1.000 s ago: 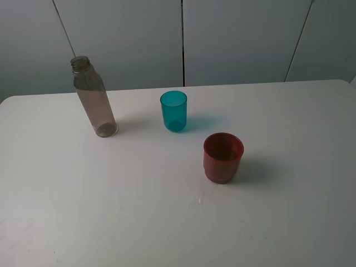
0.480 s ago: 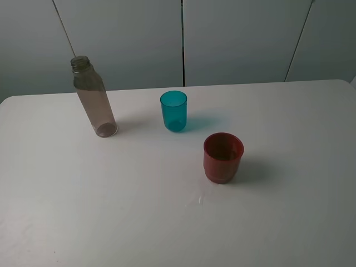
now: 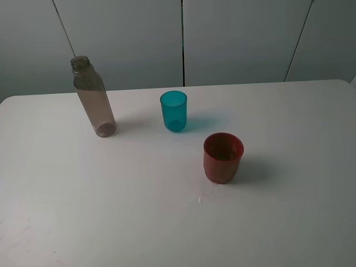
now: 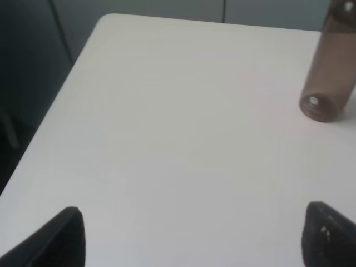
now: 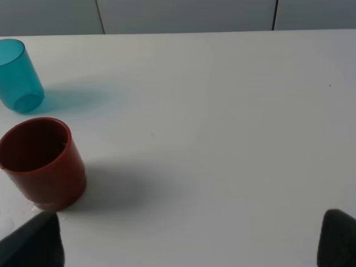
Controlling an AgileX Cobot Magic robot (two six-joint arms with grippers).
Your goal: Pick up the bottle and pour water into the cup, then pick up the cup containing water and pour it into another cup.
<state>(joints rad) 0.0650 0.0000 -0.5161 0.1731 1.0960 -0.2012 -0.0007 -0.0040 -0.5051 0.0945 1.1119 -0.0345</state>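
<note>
The clear brownish bottle (image 3: pixel 94 100) stands uncapped at the back left of the white table (image 3: pixel 111 211). The teal cup (image 3: pixel 174 111) stands upright to its right. The red cup (image 3: pixel 223 157) stands nearer the front, right of the teal one. Neither gripper shows in the exterior high view. In the left wrist view my left gripper (image 4: pixel 194 239) is open and empty, well short of the bottle (image 4: pixel 328 83). In the right wrist view my right gripper (image 5: pixel 186 242) is open and empty, with the red cup (image 5: pixel 44 164) and the teal cup (image 5: pixel 19 78) off to one side.
Grey wall panels (image 3: pixel 239 39) stand behind the table's far edge. The table's left edge (image 4: pixel 50 111) drops to a dark floor in the left wrist view. A small wet spot (image 3: pixel 200 199) lies in front of the red cup.
</note>
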